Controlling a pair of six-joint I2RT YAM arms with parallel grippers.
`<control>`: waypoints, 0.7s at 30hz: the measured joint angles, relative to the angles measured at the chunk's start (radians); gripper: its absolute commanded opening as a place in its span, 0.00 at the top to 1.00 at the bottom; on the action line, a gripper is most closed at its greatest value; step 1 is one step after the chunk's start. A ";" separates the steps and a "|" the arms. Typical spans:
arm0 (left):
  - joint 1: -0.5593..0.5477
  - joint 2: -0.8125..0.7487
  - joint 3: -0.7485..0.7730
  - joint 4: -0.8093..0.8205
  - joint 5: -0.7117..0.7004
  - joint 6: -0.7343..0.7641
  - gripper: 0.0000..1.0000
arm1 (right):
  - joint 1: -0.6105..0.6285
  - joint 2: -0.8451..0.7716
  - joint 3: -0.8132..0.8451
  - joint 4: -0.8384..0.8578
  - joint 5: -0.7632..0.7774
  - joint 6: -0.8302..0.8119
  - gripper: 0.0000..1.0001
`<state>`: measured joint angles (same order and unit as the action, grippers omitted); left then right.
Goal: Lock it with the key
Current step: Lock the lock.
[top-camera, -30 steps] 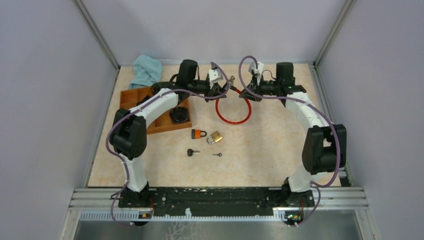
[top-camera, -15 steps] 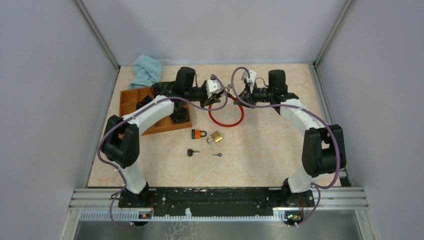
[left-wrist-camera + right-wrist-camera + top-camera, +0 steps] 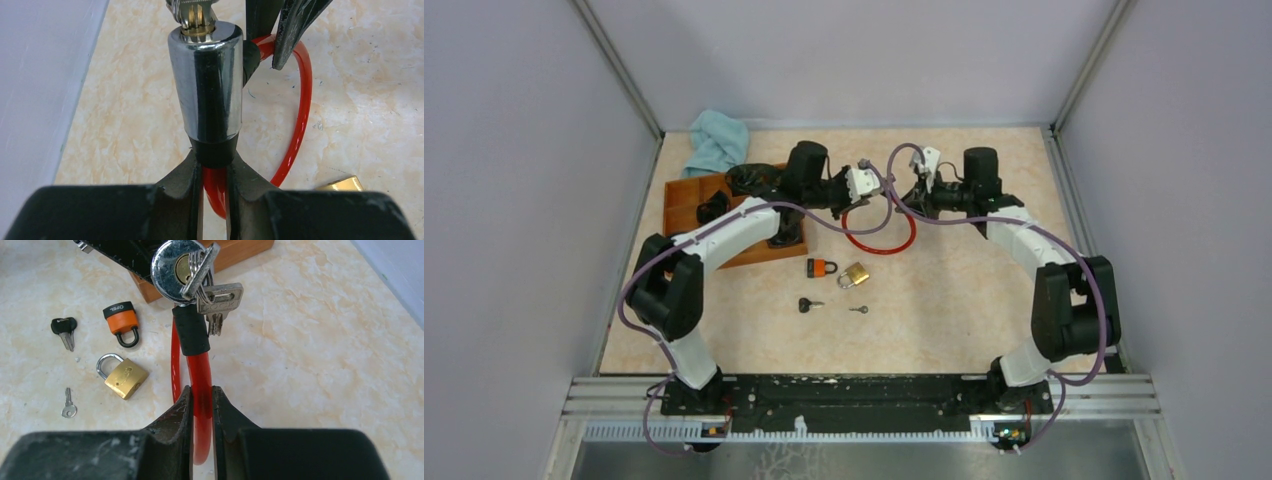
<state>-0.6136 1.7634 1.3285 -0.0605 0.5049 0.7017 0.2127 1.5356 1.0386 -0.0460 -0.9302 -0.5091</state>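
Left gripper (image 3: 214, 167) and right gripper (image 3: 201, 395) both clamp one red chrome-barrelled cable lock (image 3: 878, 247), upper centre; mid-frame, two small padlocks (image 3: 855, 274) and two loose metal keys (image 3: 809, 305).

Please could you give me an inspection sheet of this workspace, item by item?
Surface: beige marbled table.
Job's things: red cable lock, key in its chrome barrel.
Clutter: orange padlock, brass padlock, black key, small key, wooden tray, blue cloth.
Grippers: left claw shut on the lock's cable below the barrel; right claw shut on the cable too.
Cables: purple wires loop along both arms.
Surroundings: plain grey walls.
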 measured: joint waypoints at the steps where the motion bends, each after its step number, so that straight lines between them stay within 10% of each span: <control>1: -0.001 0.000 0.000 0.001 -0.003 -0.002 1.00 | -0.001 -0.002 -0.003 0.002 0.001 0.005 0.84; 21: -0.047 0.000 -0.002 0.008 -0.033 -0.045 1.00 | -0.026 -0.003 0.026 -0.072 -0.062 0.108 0.46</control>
<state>-0.6609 1.7634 1.3270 -0.0521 0.4717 0.6571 0.1864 1.5326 1.0645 -0.1184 -0.9920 -0.4011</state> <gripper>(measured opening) 0.208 0.484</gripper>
